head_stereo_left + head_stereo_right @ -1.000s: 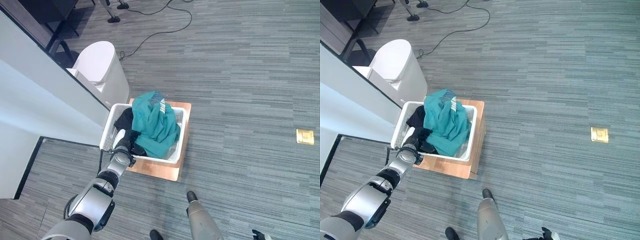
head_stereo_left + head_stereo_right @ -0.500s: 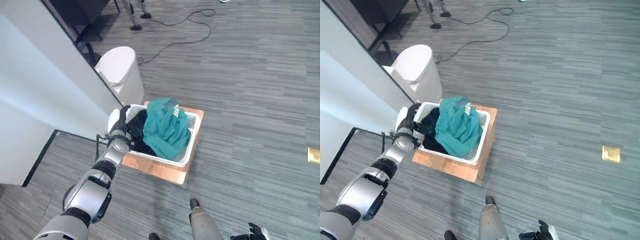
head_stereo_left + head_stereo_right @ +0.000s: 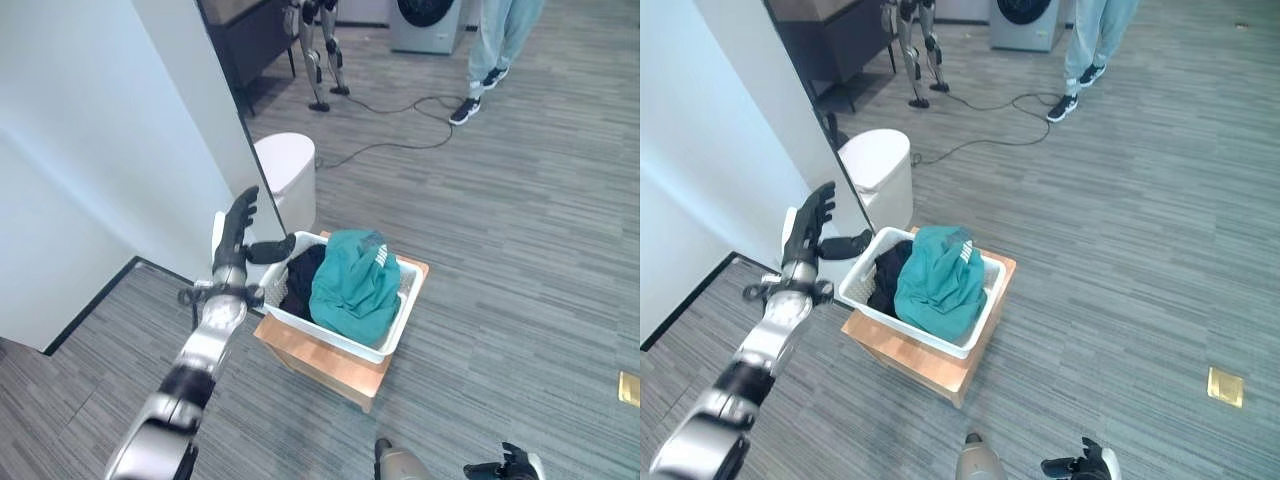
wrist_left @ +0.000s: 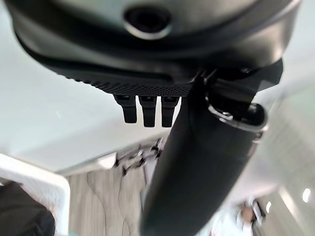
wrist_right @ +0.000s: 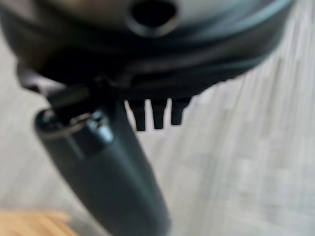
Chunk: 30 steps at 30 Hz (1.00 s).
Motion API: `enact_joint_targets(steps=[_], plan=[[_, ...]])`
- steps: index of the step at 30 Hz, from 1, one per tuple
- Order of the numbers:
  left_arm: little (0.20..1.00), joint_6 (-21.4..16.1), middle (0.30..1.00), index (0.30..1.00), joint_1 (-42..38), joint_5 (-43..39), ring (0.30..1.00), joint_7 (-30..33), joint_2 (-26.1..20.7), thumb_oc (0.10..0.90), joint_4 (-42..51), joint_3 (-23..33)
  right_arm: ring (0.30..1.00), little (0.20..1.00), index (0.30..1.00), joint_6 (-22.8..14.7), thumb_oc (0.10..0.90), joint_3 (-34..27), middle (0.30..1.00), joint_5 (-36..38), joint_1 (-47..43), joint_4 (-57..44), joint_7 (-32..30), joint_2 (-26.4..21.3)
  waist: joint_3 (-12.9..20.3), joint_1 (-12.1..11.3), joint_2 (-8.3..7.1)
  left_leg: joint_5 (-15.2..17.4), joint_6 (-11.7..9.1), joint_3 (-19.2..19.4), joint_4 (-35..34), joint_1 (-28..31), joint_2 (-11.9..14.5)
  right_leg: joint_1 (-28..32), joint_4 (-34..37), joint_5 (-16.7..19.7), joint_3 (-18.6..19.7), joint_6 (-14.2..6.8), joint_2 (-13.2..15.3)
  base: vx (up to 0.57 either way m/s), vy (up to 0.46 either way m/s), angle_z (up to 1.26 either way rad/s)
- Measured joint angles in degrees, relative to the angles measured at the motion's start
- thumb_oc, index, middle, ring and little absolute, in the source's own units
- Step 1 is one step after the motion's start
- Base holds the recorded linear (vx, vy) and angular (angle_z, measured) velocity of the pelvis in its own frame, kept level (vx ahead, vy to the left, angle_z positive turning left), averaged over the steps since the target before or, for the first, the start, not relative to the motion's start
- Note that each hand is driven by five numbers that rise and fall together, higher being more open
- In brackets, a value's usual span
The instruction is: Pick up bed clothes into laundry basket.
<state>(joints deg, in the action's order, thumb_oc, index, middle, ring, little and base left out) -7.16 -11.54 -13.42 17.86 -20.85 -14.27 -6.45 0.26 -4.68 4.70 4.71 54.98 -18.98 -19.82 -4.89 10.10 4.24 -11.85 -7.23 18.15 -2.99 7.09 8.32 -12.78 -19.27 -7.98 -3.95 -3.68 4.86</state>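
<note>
While my left hand (image 3: 232,238) is up in the air, its fingers (image 3: 241,208) are straight and spread wide, and my thumb sticks out to the side. It holds nothing. It is raised just beside the near corner of the white plastic laundry basket with holes in its sides (image 3: 388,341), and does not touch it.

Inside the basket, close to my left hand, lies a black piece of clothing (image 3: 300,283). Next to that, on the side away from my hand, a big teal piece of clothing (image 3: 354,287) is piled up and hangs a bit over the far rim. Both are in the basket.

The basket sits on a brown wooden box (image 3: 331,362) on the grey striped carpet floor (image 3: 520,230).

Past my left hand stands a white round-topped bin (image 3: 287,178) by a pale wall (image 3: 100,150). Farther off a black cable (image 3: 390,143) runs over the floor, and a person's legs in light trousers and dark shoes (image 3: 489,48) stand there.

My right hand (image 3: 1085,466) is down low on my other side, well apart from the basket. Its fingers (image 5: 153,113) look straight, and it holds nothing.
</note>
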Motion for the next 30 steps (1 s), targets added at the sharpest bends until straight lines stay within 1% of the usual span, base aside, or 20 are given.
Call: enact_joint_targets(steps=[2, 3, 5, 7, 10, 12, 14, 16, 17, 19, 20, 21, 22, 23, 25, 26, 27, 28, 29, 30], plan=[[0.900, -0.72, 0.900, 0.900, 9.60, -0.11, 0.900, -0.76, 0.90, 0.800, 4.43, 7.05, 0.900, 0.900, 0.900, 0.74, 0.800, -3.67, 0.900, -2.33, 2.96, -9.54, -1.41, -0.62, 0.44, -1.01, -0.42, 0.57, 0.83, -0.20, -0.22, 0.10, 0.12, 0.15, 0.34, 0.22, -0.07, 0.24, -0.21, -0.04, 0.062, 0.02], [0.900, -0.74, 0.900, 0.900, 11.82, -0.22, 0.900, -0.74, 1.02, 0.800, 4.41, 9.06, 0.900, 0.900, 0.900, 0.62, 0.800, -4.91, 0.900, -3.24, 3.49, -11.65, -2.28, -1.45, 0.42, -1.88, -1.31, 0.83, 1.12, -0.21, -0.24, 0.01, 0.14, 0.18, 0.37, 0.54, -0.24, 0.51, -0.19, -0.08, 0.042, 0.14], [0.900, -0.91, 0.900, 0.900, 14.25, -1.29, 0.900, -0.57, 1.54, 0.800, 4.30, 12.74, 0.900, 0.900, 0.900, 0.58, 0.800, -6.52, 0.900, -4.72, 4.13, -15.69, -3.75, -2.91, 0.86, -3.10, -2.01, 1.07, 1.44, -0.69, -0.39, -0.50, 0.12, -0.15, 0.61, 0.52, -0.49, 0.33, -0.12, -0.11, 0.012, 0.18], [0.900, -1.28, 0.900, 0.900, 16.45, -1.34, 0.900, 0.74, 2.86, 0.800, 4.58, 16.21, 0.900, 0.900, 0.900, 0.13, 0.800, -9.17, 0.900, -6.84, 5.69, -25.08, -4.49, -4.04, 0.59, -3.99, -2.50, 2.56, 3.11, -1.83, -0.39, -1.53, 0.33, -0.82, 0.53, 0.98, -1.26, 0.15, -0.16, -0.18, -0.013, 0.20], [0.900, -1.40, 0.900, 0.900, 18.69, -1.30, 0.900, 2.01, 3.13, 0.800, 4.84, 17.97, 0.900, 0.900, 0.900, -1.61, 0.800, -10.62, 0.900, -9.53, 5.96, -40.49, -5.13, -4.28, 0.01, -4.69, -3.39, 4.98, 5.73, -2.25, -0.30, -3.66, 0.35, -3.01, 0.52, 2.77, -1.87, 0.00, -0.19, -0.20, -0.064, 0.07], [0.900, -1.44, 0.900, 0.900, 20.41, -0.97, 0.900, 2.41, 3.26, 0.800, 7.01, 17.78, 0.900, 0.900, 0.900, -4.03, 0.800, -8.57, 0.900, -10.83, 4.13, -49.50, -4.48, -4.31, -1.27, -5.38, -4.19, 6.67, 4.63, -1.11, -1.18, -3.70, 1.43, -4.14, 0.19, 3.39, -2.46, -0.26, -0.31, -0.27, -0.134, 0.00], [0.900, -1.60, 0.900, 0.900, 20.07, -1.03, 0.900, 2.70, 3.88, 0.800, 8.38, 16.96, 0.900, 0.900, 0.900, -7.26, 0.800, -5.54, 0.900, -11.10, 1.13, -54.32, -2.91, -3.40, -2.92, -5.91, -4.54, 6.81, 2.54, -0.24, -1.64, -4.03, 3.05, -3.96, -0.45, 3.49, -6.30, -0.61, 0.99, -0.19, -0.111, 0.10], [0.900, -1.82, 0.900, 0.900, 19.54, -1.71, 0.900, 2.61, 3.78, 0.800, 8.26, 15.44, 0.900, 0.900, 0.900, -9.86, 0.800, -1.60, 0.900, -11.08, -1.15, -56.45, -0.15, -2.59, -3.69, -7.76, -6.87, 7.37, 2.47, -1.01, -1.01, -4.03, 1.75, -5.12, -3.66, 2.99, -5.65, -2.20, 2.68, -0.17, -0.203, 0.04], [0.900, -1.82, 0.900, 0.900, 19.48, -2.39, 0.900, 2.49, 4.06, 0.800, 8.24, 15.06, 0.900, 0.900, 0.900, -10.07, 0.800, -1.02, 0.900, -10.95, -1.63, -57.07, 0.48, -2.63, -3.91, -8.12, -6.54, 7.28, 2.44, -1.82, -0.99, -4.75, 2.07, -5.26, -5.25, 2.50, -5.15, -2.33, 2.78, -0.13, -0.275, 0.64], [0.900, -3.12, 0.900, 0.900, 19.70, -4.27, 0.900, 1.47, 4.43, 0.800, 8.77, 12.60, 0.900, 0.900, 0.900, -11.35, 0.800, 0.77, 0.900, -9.85, -1.59, -58.85, 3.93, -2.78, -4.29, -9.22, -5.64, 6.77, 3.20, -4.82, 0.10, -7.24, 1.73, -6.83, -14.54, -2.38, 4.34, -6.94, 3.61, -0.11, -0.300, 1.18], [0.900, -3.98, 0.900, 0.900, 19.57, -5.21, 0.900, 1.53, 4.20, 0.800, 8.99, 12.17, 0.900, 0.900, 0.900, -11.53, 0.800, 1.32, 0.900, -8.67, -1.41, -59.17, 5.43, -3.15, -4.30, -9.40, -5.54, 6.50, 3.51, -7.14, 0.28, -8.16, 1.29, -5.36, -14.60, -3.90, 7.63, -8.43, 3.89, -0.10, -0.285, 1.14], [0.900, -4.45, 0.900, 0.900, 19.60, -5.78, 0.900, 1.62, 3.82, 0.800, 9.17, 12.20, 0.900, 0.900, 0.900, -11.57, 0.800, 1.65, 0.900, -8.18, -1.37, -59.32, 6.45, -3.17, -4.44, -9.45, -5.86, 6.34, 3.52, -8.95, -0.09, -8.47, 0.47, -3.06, -11.04, -6.28, 7.98, -7.36, 4.19, -0.13, -0.280, 1.08], [0.900, -4.84, 0.900, 0.900, 19.50, -7.43, 0.900, 1.57, 4.27, 0.800, 9.27, 12.44, 0.900, 0.900, 0.900, -11.54, 0.800, 2.72, 0.900, -6.35, -2.49, -59.35, 7.97, -4.31, -5.89, -10.90, -3.03, 5.51, 5.66, -11.97, -0.14, -9.50, 1.90, -1.87, -10.49, -6.70, 9.26, -4.58, 1.95, -0.19, -0.319, 0.71], [0.900, -5.26, 0.900, 0.900, 19.97, -8.80, 0.900, 1.40, 4.40, 0.800, 9.35, 12.75, 0.900, 0.900, 0.900, -11.56, 0.800, 4.17, 0.900, -4.06, -3.50, -59.16, 10.26, -5.17, -6.37, -12.28, -1.46, 5.09, 8.86, -13.21, 0.44, -10.91, 2.22, -2.86, -10.89, -7.32, 10.06, -3.41, 0.90, -0.24, -0.368, 0.42], [0.900, -5.72, 0.900, 0.900, 20.32, -9.07, 0.900, 1.36, 5.07, 0.800, 9.32, 13.72, 0.900, 0.900, 0.900, -11.59, 0.800, 7.27, 0.900, -1.35, -3.81, -59.04, 12.84, -6.52, -6.51, -14.33, 0.11, 4.16, 10.80, -14.04, 2.78, -13.50, 2.57, -4.54, -11.15, -7.44, 9.52, -1.67, -0.30, -0.35, -0.556, 0.06], [0.900, -6.38, 0.900, 0.900, 20.28, -9.05, 0.900, 0.99, 5.20, 0.800, 9.59, 14.09, 0.900, 0.900, 0.900, -11.72, 0.800, 9.20, 0.900, -0.03, -4.17, -58.49, 13.67, -7.33, -6.63, -14.65, 0.26, 2.33, 10.22, -14.71, 4.78, -15.73, 2.79, -5.30, -11.87, -7.33, 9.37, -1.79, -0.63, -0.29, -0.427, 0.22], [0.900, -6.73, 0.900, 0.900, 20.39, -9.12, 0.900, 0.52, 5.71, 0.800, 10.22, 14.30, 0.900, 0.900, 0.900, -11.78, 0.800, 10.73, 0.900, 0.91, -4.88, -57.37, 15.02, -7.68, -6.78, -15.20, 0.81, -1.29, 6.40, -16.29, 4.81, -16.71, 3.10, -5.02, -11.66, -7.44, 8.17, -1.26, -0.76, -0.23, -0.271, 0.57], [0.900, -7.11, 0.900, 0.900, 20.43, -9.18, 0.900, -0.51, 6.13, 0.800, 10.52, 13.80, 0.900, 0.900, 0.900, -11.81, 0.800, 12.47, 0.900, 2.15, -5.47, -55.78, 15.86, -8.17, -7.19, -15.62, 1.20, -4.74, 4.56, -17.70, 5.15, -18.30, 3.41, -4.05, -11.01, -7.00, 6.28, -0.71, -1.24, -0.30, -0.189, 0.89], [0.900, -7.46, 0.900, 0.900, 20.49, -9.30, 0.900, -1.54, 6.46, 0.800, 10.55, 12.93, 0.900, 0.900, 0.900, -11.80, 0.800, 13.75, 0.900, 3.03, -6.09, -54.54, 15.99, -8.54, -7.34, -15.68, 1.65, -7.44, 4.50, -17.66, 5.81, -19.79, 3.36, -3.19, -10.81, -7.01, 4.81, -0.50, -1.82, -0.38, -0.242, 1.18], [0.900, -7.74, 0.900, 0.900, 20.28, -9.56, 0.900, -2.14, 7.23, 0.800, 10.60, 12.04, 0.900, 0.900, 0.900, -11.76, 0.800, 14.59, 0.900, 3.33, -6.58, -54.08, 16.27, -9.14, -8.09, -15.36, 1.66, -10.97, 2.86, -16.78, 5.64, -20.45, 3.22, -1.85, -9.81, -7.19, 2.46, 0.88, -0.95, -0.38, -0.195, 1.35]])
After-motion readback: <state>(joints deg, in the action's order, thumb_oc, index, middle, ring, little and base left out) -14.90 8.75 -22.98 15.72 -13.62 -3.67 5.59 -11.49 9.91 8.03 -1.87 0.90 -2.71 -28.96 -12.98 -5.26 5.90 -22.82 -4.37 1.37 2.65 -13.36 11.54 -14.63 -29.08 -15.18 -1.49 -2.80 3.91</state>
